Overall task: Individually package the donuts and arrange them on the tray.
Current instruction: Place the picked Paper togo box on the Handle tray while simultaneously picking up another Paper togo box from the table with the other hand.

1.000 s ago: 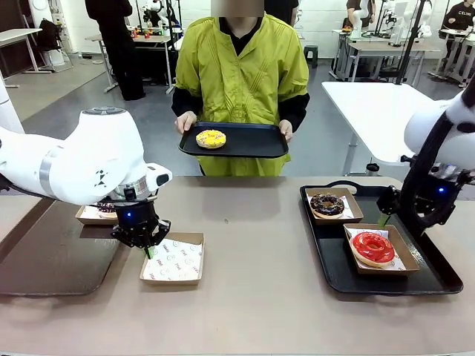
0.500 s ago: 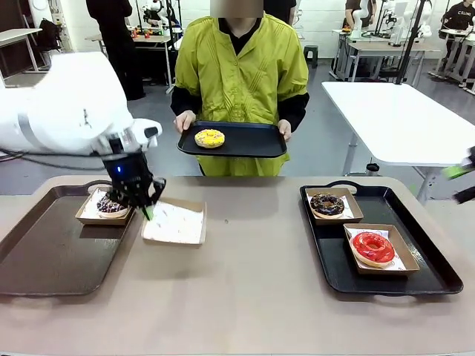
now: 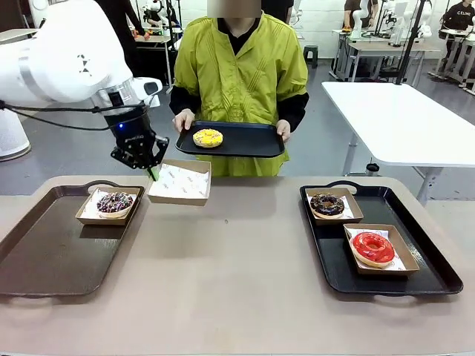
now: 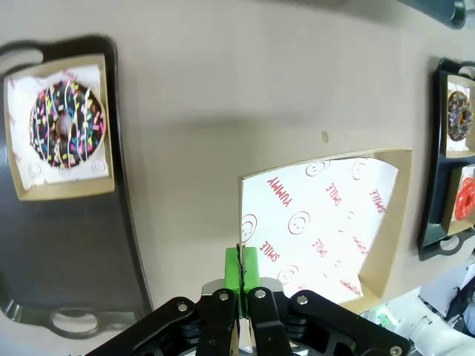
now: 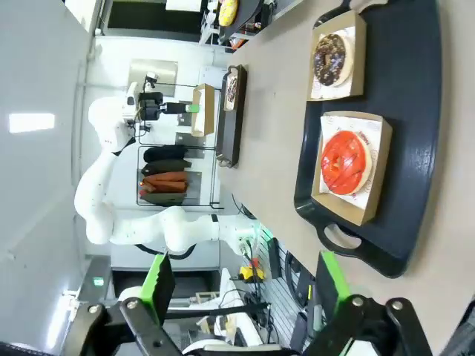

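Here left fingers [image 4: 241,268] pinch the box [image 4: 326,222], liner printed "YUMMY", "SMILE"; right fingers [image 5: 245,285] spread

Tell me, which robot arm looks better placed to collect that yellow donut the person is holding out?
Probably the left. The left gripper is pinching the empty paper-lined box by its edge, lifted off the table, just below the person's small tray carrying the yellow donut. The right gripper is open, holding nothing.

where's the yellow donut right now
In the front view the yellow donut lies on the black tray the person holds at the table's far side, left of centre.
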You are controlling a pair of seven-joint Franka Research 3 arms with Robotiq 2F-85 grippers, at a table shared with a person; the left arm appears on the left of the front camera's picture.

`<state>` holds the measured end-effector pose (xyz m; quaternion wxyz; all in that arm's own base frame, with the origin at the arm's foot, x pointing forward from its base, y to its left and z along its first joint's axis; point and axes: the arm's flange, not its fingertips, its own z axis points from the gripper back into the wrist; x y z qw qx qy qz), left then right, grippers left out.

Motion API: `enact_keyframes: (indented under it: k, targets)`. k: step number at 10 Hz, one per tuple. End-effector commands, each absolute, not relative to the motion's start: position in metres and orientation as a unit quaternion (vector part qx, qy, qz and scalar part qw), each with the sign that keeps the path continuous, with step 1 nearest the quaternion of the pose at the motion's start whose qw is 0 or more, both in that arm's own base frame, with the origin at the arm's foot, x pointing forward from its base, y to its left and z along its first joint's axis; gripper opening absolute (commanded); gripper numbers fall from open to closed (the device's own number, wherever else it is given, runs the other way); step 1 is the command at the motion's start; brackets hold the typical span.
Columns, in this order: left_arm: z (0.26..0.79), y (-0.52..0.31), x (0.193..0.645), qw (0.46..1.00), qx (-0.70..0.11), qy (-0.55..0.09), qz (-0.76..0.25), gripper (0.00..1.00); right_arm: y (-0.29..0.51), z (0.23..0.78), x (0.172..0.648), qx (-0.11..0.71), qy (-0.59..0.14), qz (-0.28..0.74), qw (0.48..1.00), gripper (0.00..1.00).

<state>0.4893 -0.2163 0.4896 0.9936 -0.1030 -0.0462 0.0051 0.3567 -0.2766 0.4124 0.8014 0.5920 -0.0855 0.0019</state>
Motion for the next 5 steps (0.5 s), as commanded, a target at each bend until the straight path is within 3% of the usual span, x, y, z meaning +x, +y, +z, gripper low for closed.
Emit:
enact_keyframes:
  k: [1,4,5]
  targets:
    - [0.491,-0.221,0.519,0.995,-0.091,-0.036,-0.011,0.0,-0.28,0.402,0.365,0.604,-0.086,0.003,0.792,1.0]
    - [0.479,-0.225,0.543,0.997,-0.071,-0.026,-0.007,0.0,-0.268,0.389,0.366,0.589,-0.106,0.007,0.801,1.0]
    - [0.476,-0.224,0.54,0.998,-0.062,-0.027,-0.016,0.0,-0.277,0.389,0.362,0.602,-0.074,-0.009,0.795,1.0]
